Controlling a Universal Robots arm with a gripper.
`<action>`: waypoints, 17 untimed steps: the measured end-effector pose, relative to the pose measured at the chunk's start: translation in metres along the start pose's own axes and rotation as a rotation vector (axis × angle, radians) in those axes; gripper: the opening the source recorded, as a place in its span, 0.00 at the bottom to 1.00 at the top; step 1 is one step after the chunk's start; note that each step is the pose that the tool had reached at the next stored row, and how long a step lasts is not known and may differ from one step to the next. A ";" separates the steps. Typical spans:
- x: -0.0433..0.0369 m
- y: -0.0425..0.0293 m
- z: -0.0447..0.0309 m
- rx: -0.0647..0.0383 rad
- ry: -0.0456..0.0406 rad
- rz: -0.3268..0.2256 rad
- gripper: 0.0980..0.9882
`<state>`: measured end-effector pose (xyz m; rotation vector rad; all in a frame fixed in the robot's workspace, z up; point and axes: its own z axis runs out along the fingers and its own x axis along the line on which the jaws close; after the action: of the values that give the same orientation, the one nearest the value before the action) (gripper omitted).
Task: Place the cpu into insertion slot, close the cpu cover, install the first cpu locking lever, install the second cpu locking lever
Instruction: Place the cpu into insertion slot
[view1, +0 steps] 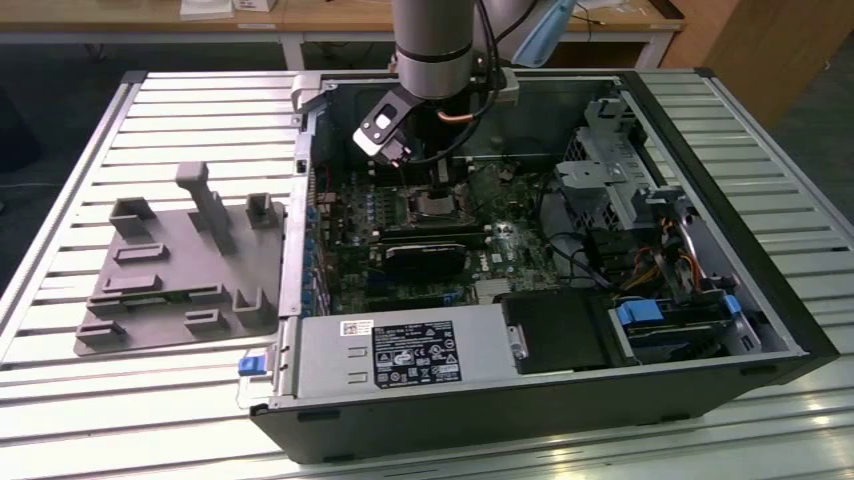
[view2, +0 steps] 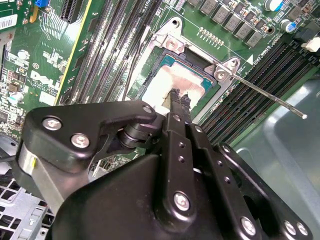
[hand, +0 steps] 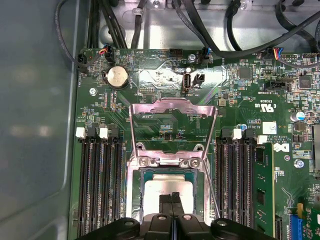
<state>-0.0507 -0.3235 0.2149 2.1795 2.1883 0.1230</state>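
Pressed together, the two fingers of the gripper (hand: 172, 197) point down into the open computer case (view1: 534, 410), their tips right over the cpu (hand: 152, 192); whether they touch it I cannot tell. Above them the arm (view1: 434, 50) stands upright over the green motherboard (hand: 240, 95). Pale silver-beige and square, the cpu lies flat inside the insertion slot (hand: 133, 195). At the slot's edge the cpu cover (hand: 172, 106), a thin silvery frame with a cut-out middle, stands open and tilted back from the socket. I count one cpu, one cover, and two thin lever rods (view2: 270, 95) sticking out beside the socket.
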 end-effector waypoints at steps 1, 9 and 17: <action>0.0000 0.0000 0.0000 0.000 0.0000 0.000 0.00; 0.0000 0.0006 0.0000 0.004 0.0001 0.000 0.00; 0.0000 0.0078 0.0008 0.047 -0.0001 0.004 0.00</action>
<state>-0.0429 -0.3235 0.2149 2.2075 2.2097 0.0722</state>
